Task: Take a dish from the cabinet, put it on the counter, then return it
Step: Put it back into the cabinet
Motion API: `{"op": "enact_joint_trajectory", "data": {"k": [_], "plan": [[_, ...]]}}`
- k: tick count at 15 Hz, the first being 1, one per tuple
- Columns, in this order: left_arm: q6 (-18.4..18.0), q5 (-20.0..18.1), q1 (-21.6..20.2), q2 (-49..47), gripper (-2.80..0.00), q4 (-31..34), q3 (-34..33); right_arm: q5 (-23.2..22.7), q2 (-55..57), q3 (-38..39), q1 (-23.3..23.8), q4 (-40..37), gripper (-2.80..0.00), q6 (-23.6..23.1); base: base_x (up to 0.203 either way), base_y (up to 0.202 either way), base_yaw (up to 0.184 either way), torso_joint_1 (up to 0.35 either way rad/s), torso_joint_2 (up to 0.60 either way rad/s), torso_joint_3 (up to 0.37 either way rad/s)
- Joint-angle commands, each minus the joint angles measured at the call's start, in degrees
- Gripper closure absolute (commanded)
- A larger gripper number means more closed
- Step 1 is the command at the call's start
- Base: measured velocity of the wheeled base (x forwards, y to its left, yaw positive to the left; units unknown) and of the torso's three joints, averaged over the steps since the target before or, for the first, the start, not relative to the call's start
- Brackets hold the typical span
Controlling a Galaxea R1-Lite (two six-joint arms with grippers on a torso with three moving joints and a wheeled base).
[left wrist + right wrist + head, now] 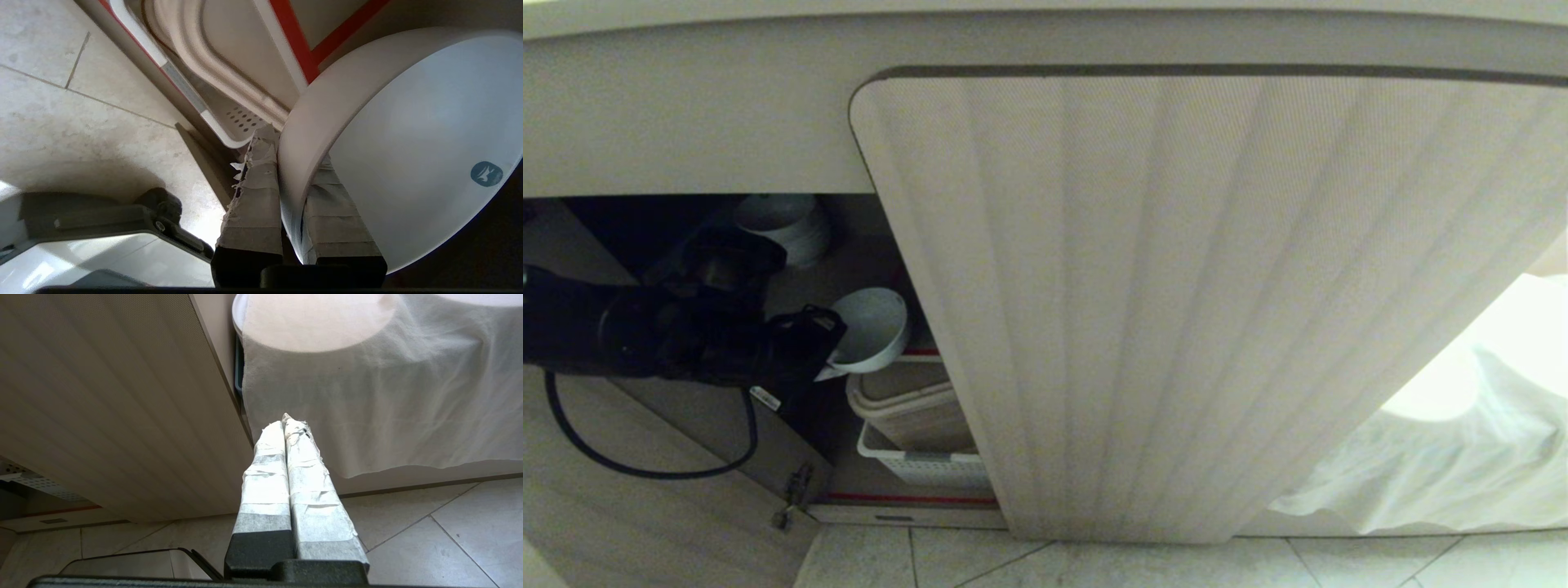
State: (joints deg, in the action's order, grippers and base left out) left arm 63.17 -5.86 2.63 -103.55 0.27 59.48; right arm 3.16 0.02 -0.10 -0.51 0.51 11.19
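Left gripper (pixel 827 369) clamps white bowl's (pixel 870 328) rim at cabinet (pixel 1176 310) opening; judging: fetch/return step, next clear the door w/o tipping.

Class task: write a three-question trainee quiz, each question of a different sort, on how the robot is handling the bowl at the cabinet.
1. True or false: the left gripper pinches the rim of the white bowl.
2. Multiple choice: in the head view, the bowl is a) on the floor, b) held in the open cabinet doorway above the white basket, c) stacked with the other bowls.
3. Fill in: the right gripper is ____ and holds nothing.

Key: 1 true; 2 b; 3 shut.
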Motion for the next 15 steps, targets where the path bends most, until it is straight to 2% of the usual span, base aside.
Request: {"op": "enact_joint_trajectory", "data": {"k": [1,9,15], "plan": [[0.37,0.05,0.00,-0.80,0.00,-0.09,1.06,0.01,-0.02,0.01,-0.02,0.02,0.00,0.06,0.000,0.000,0.000,0.000,0.00,0.000],[-0.08,-0.02,0.00,-2.60,0.00,-0.01,5.28,0.01,-0.02,0.01,-0.02,0.02,0.00,0.06,0.000,0.000,0.000,0.000,0.00,0.000],[-2.87,-0.02,-0.08,-3.59,0.00,0.08,7.22,0.00,-0.02,0.01,-0.02,0.02,0.00,0.06,0.000,0.000,0.000,0.000,0.00,0.000]]}}
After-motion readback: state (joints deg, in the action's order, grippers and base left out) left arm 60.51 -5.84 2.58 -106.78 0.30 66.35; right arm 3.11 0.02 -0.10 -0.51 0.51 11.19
